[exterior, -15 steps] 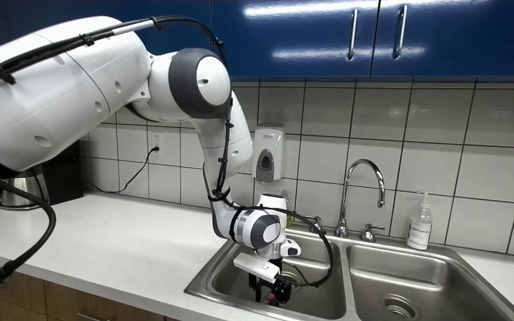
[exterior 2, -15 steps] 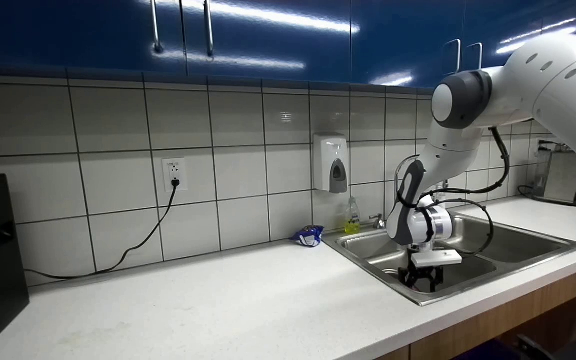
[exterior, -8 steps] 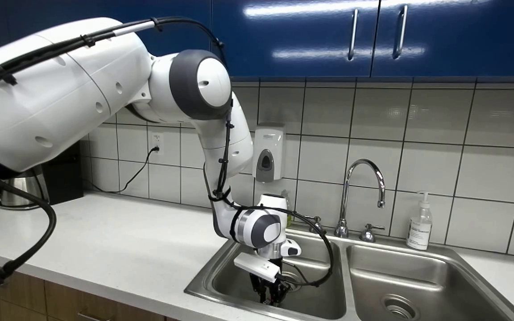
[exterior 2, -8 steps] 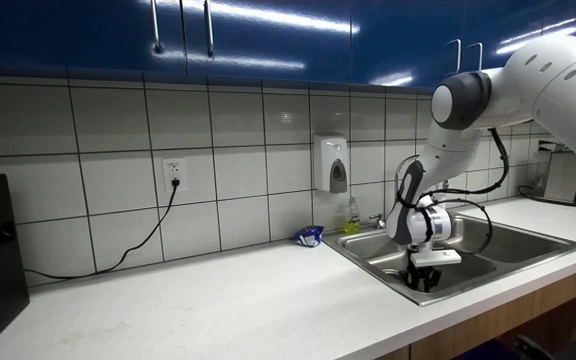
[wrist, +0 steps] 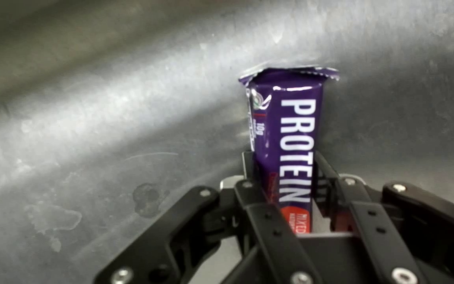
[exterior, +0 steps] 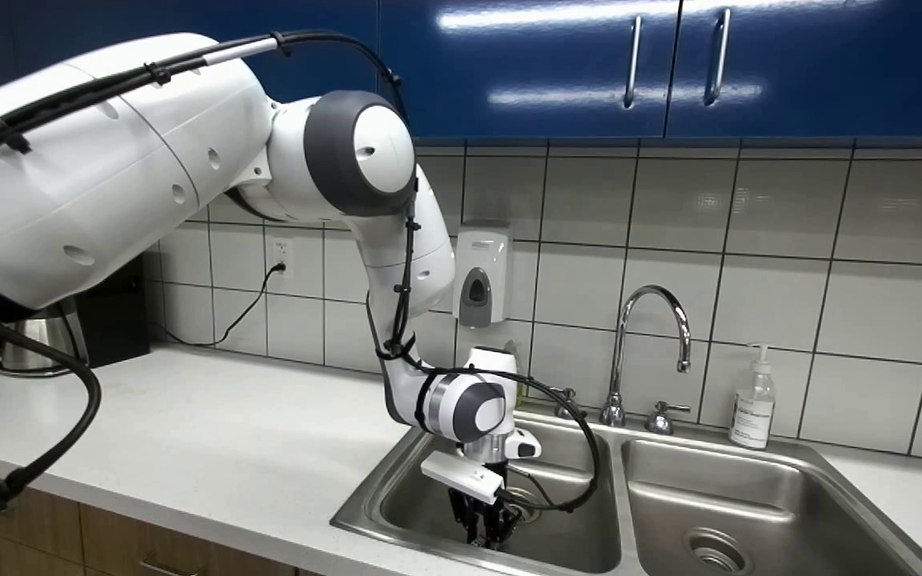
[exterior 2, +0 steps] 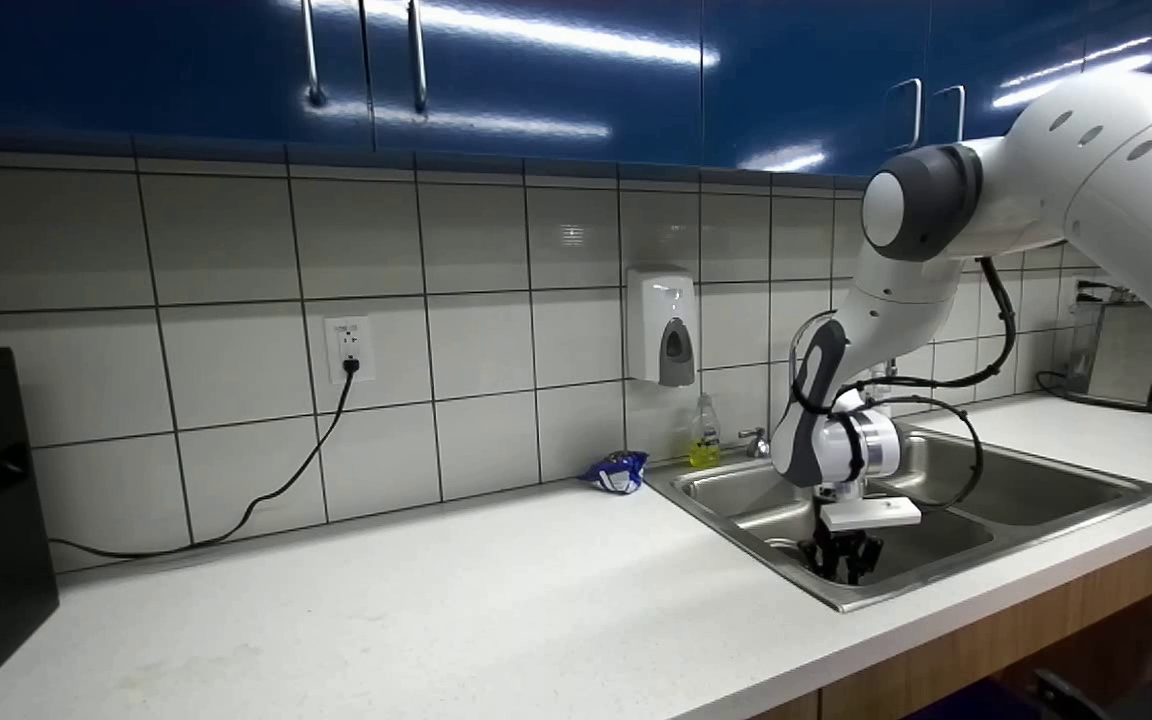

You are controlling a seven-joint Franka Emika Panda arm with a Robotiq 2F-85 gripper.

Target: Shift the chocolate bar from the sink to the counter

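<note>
Nice, looks like you've got it: a second ago your hand was spread wide, and now it's pinched in on both long sides of the purple protein bar, so I'd call the grab pretty much done. The bar's still down in the sink, on the side by the long run of tabletop, and tbh I can't tell if it's off the bottom yet. I'd lift straight up next and mind that free end poking out past your grip, cos it could snag the sink edge on the way over.
</note>
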